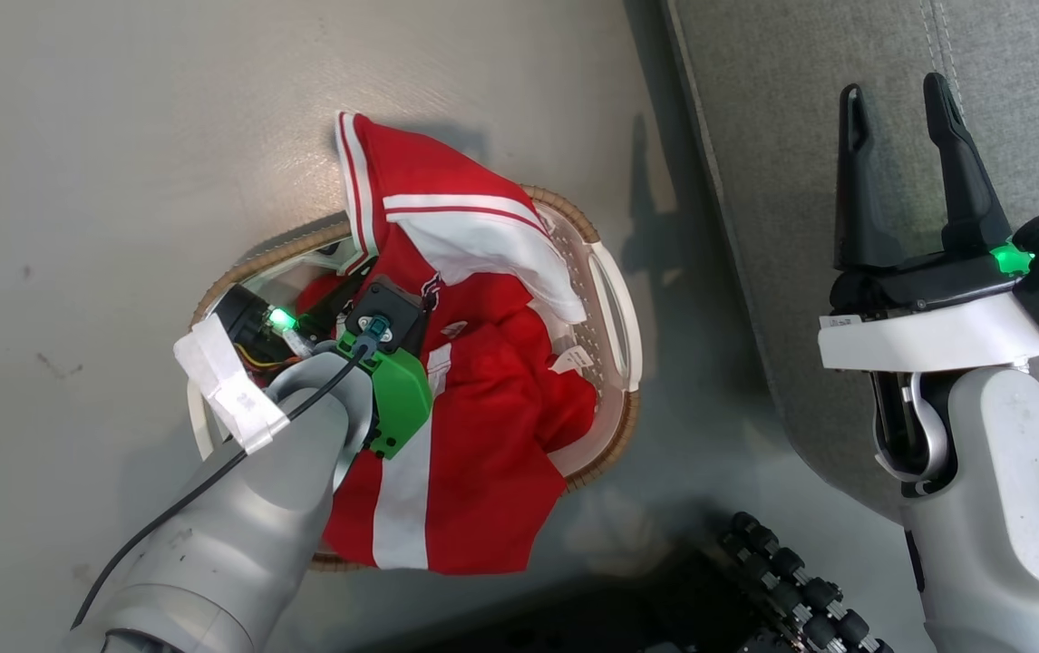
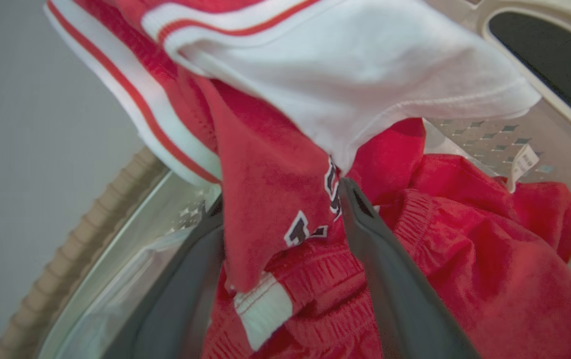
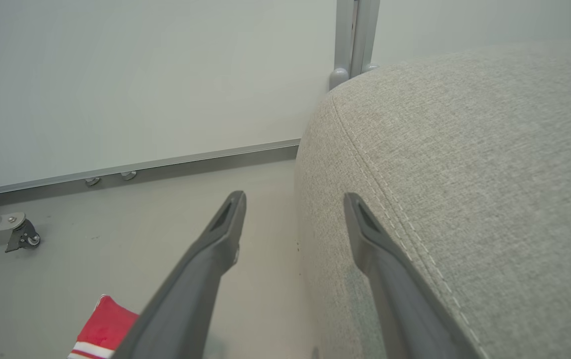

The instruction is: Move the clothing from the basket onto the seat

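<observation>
Grey floor point(image 1: 121, 136) holds the basket point(image 1: 615, 299), left of the seat point(image 1: 801, 136). The left gripper point(image 2: 283, 199) straddles the clothing point(image 1: 483, 435), jaws open. The right gripper point(image 1: 893, 88) hangs open over the seat.

red clothing point(image 1: 483, 435) heaped in basket point(image 1: 615, 308), grey seat point(image 1: 801, 181) beside

The clothing point(image 1: 483, 381) lies in the basket point(image 1: 615, 317) on the floor point(image 1: 121, 136), left of the seat point(image 1: 801, 181).

There was one basket point(image 1: 615, 317). In it lay two pieces of clothing point(image 1: 501, 363): one white-sleeved jersey point(image 1: 483, 245) and one red striped piece point(image 1: 474, 472). Beside the basket stood one seat point(image 1: 801, 181). Two claws showed: the left claw point(image 2: 283, 199) over the basket, the right claw point(image 1: 891, 91) beside it.
</observation>
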Controlling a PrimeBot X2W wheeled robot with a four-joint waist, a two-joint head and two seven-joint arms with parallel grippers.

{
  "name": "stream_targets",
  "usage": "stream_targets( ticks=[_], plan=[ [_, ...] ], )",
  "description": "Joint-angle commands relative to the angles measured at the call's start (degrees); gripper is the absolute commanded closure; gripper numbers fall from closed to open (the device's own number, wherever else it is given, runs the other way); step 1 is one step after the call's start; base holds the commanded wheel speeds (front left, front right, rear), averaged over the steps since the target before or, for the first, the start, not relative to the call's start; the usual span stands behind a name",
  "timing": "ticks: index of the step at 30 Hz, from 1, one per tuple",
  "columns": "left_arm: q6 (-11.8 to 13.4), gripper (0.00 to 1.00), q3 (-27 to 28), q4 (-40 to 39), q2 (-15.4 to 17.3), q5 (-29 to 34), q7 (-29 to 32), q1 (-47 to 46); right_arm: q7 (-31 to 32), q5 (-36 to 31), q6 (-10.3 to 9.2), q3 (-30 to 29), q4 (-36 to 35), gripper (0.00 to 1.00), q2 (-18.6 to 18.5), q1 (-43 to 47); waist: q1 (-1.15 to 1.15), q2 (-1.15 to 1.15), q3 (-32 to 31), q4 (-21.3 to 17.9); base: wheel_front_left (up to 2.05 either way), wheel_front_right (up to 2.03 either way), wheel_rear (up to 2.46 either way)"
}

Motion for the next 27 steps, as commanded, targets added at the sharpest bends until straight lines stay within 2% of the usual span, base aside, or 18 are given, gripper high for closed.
stream_targets(
  ticks=[1,2,3,13,19,27],
  plan=[
    [-0.49,0.6,-0.08,-0.38,0.35,-0.72,-0.17,-0.2,-0.16,0.22,-0.02,0.13,-0.21,0.0,-0.09,0.19,-0.01,0.0,0.18,-0.35,0.0,0.0,0.0],
    [-0.75,0.84,-0.15,-1.12,0.34,-0.93,-0.17,0.28,-0.16,0.12,-0.02,0.21,-0.14,0.0,-0.1,0.29,-0.01,0.0,-0.01,-0.27,0.0,0.0,0.0],
    [-0.94,1.0,-0.09,-1.89,0.36,-1.1,-0.17,0.76,-0.16,-0.04,-0.02,0.28,-0.06,0.0,-0.1,0.38,-0.01,0.0,-0.25,-0.17,0.0,0.0,0.0],
    [-1.5,1.0,3.19,-14.15,0.84,-3.56,-0.11,7.26,-0.16,-2.68,-0.02,-0.18,1.04,0.0,-0.12,2.72,-0.01,0.0,-6.31,2.91,0.0,0.0,0.0],
    [-2.43,1.0,5.21,-21.49,1.8,-3.74,-0.12,12.35,-0.16,-4.85,-0.02,-0.37,2.23,0.0,-0.13,5.78,-0.01,0.0,-12.99,5.51,0.0,0.0,0.0],
    [-3.57,1.0,4.38,-29.22,4.63,-1.67,-0.13,16.53,-0.16,-7.69,-0.02,-1.59,3.95,0.0,-0.14,11.49,-0.01,0.0,-23.28,8.87,0.0,0.0,0.0]
  ],
)
